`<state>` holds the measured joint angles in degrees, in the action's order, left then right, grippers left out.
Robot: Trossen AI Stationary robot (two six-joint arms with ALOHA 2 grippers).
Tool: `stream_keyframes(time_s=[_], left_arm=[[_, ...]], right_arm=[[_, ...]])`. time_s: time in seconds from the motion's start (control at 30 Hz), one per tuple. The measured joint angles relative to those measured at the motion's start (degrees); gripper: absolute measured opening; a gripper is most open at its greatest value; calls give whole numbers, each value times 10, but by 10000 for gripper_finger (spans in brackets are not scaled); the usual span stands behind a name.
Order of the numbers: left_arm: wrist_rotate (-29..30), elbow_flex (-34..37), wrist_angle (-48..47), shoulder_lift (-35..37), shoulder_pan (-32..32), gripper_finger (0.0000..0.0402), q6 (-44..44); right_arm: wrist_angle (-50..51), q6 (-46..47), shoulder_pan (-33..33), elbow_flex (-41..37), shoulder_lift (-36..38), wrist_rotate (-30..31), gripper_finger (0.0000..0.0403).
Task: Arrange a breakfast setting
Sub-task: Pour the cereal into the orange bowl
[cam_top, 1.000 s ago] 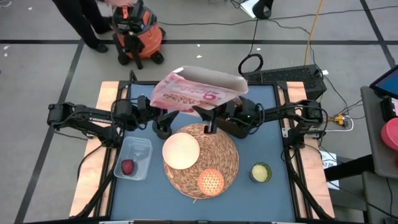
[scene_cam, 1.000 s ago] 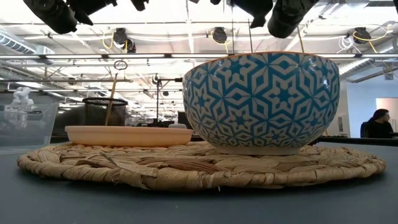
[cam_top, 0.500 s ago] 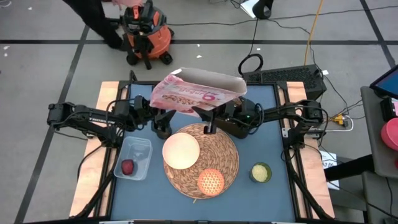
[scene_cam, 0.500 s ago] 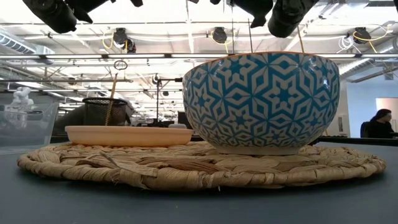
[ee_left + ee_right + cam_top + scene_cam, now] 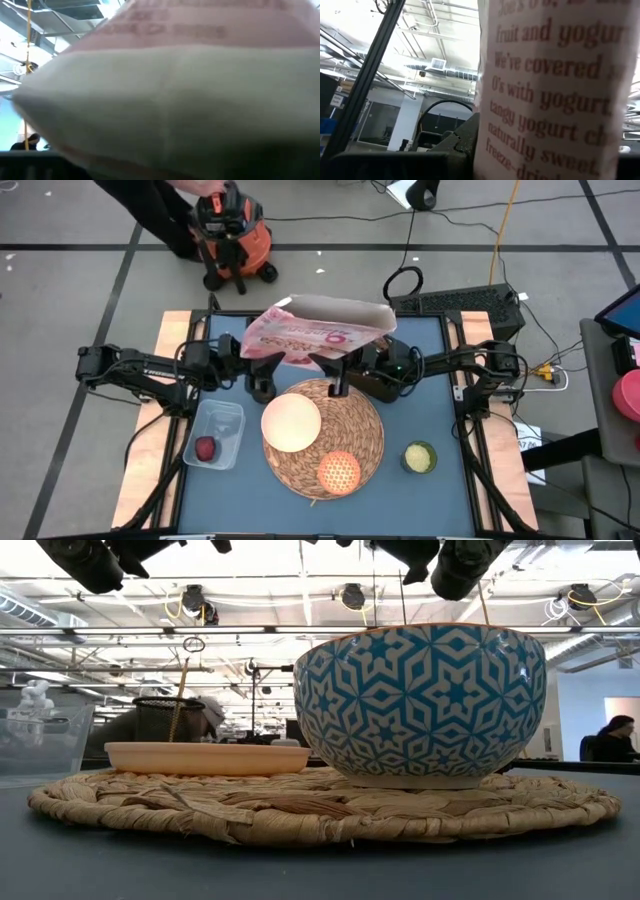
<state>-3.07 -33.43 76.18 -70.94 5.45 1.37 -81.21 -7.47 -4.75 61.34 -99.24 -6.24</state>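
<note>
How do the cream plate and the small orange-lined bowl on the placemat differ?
From above, the cream plate is wider with a plain pale inside; the small bowl is narrower, its inside orange and dotted. The plate sits toward the arms, the bowl toward the mat's near edge. Both are round and rest on the woven placemat.

Overhead and table-level views sharing the placemat (image 5: 325, 438); wrist views close-up.

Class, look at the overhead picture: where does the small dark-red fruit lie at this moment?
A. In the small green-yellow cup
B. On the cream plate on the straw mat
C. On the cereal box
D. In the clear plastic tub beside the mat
D: the overhead view shows the fruit inside the clear plastic tub, off the straw mat, while the cream plate is empty.
</note>
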Motion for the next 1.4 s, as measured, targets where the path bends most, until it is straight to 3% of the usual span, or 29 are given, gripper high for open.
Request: stream_keyframes(time_s=[0.17, 0.4, 0.57, 0.77, 1.0, 1.4], left_arm=[[-3, 0, 0, 0, 0, 168, 1], [4, 1, 2, 0, 0, 166, 0], [10, 1, 2, 0, 0, 165, 2], [10, 1, 3, 0, 0, 165, 2], [9, 1, 4, 4, 0, 164, 1], [5, 1, -21, 48, 0, 164, -34]], right_arm=[[0, 1, 0, 0, 0, 0, 98], [0, 8, 0, 0, 0, 5, 107], [1, 21, -1, 0, 0, 10, 148], [52, 35, -1, 0, 16, 6, 228], [246, 50, -1, 0, 87, 3, 291], [698, -31, -1, 0, 260, 3, 294]])
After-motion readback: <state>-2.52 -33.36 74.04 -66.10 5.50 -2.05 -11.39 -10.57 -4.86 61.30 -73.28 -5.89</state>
